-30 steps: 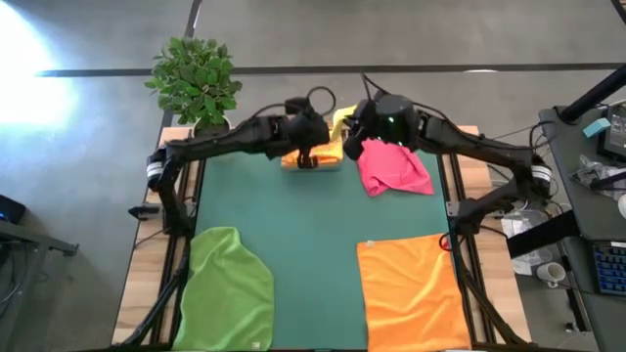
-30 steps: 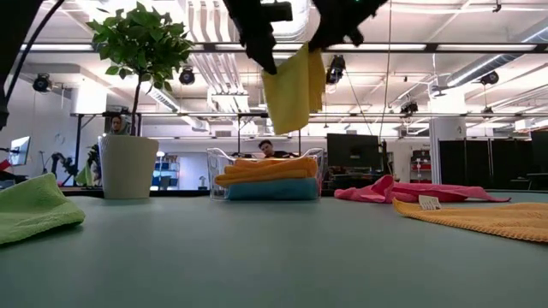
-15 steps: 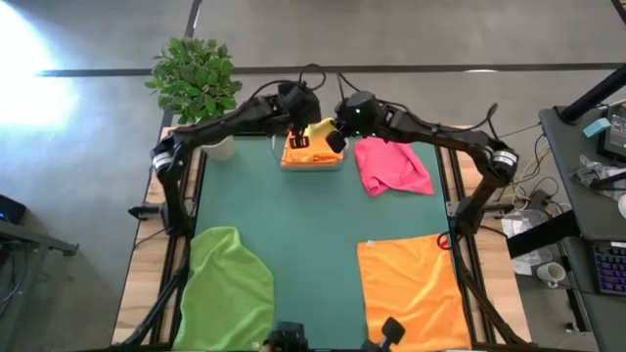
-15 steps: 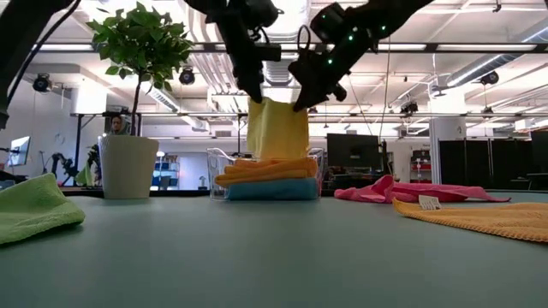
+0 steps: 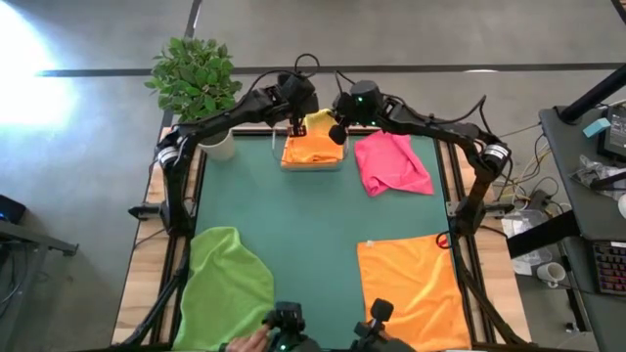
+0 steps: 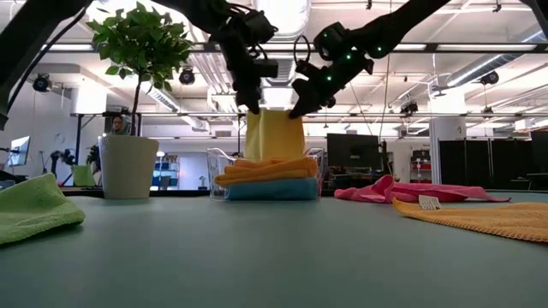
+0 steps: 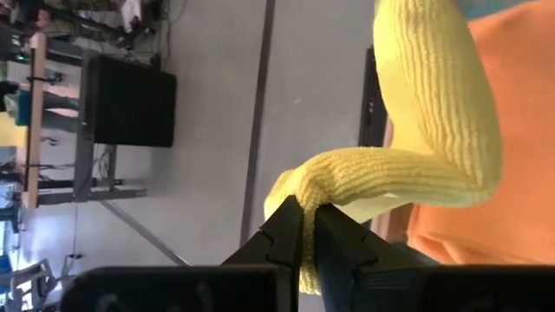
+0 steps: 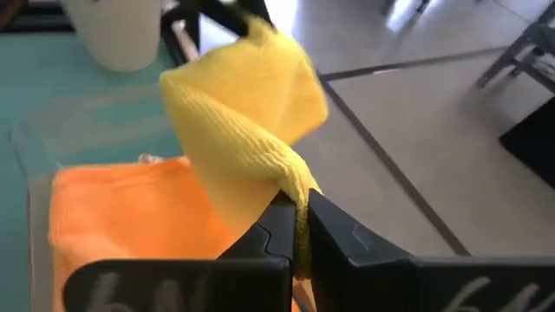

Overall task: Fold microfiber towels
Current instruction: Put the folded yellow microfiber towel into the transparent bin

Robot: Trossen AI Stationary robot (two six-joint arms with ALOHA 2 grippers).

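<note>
A folded yellow microfiber towel [image 6: 272, 135] hangs between my two grippers above a clear tray [image 6: 217, 158] at the table's far edge. The tray holds a stack of orange towels [image 5: 313, 152] on a light blue one [image 6: 272, 190]. My left gripper [image 6: 251, 107] is shut on the yellow towel's upper left corner and my right gripper [image 6: 297, 109] on its upper right corner. The yellow towel's lower edge [image 6: 272, 159] reaches the top of the stack. My left gripper pinches an upper corner of the yellow towel [image 7: 299, 189] between its two shut fingers, slanting down from the table's left. The cloth bulges out past the fingertips and hangs below them. My right gripper pinches the other upper corner [image 8: 297, 184] between its two shut fingers, slanting down from the table's right. Several layers are in the hold, and the towel hangs below, its lower edge on the orange stack.
A potted plant [image 5: 196, 83] stands at the far left corner. A crumpled pink towel [image 5: 391, 164] lies right of the tray. A green towel [image 5: 230, 288] lies near left and an orange towel [image 5: 411, 288] is spread near right. The green mat's middle [image 5: 313, 215] is bare.
Both grippers have carried the yellow towel toward the table's far edge and down, from high above the mat to over the tray. The towel still hangs between them, and its lower edge has come down onto the orange stack.
</note>
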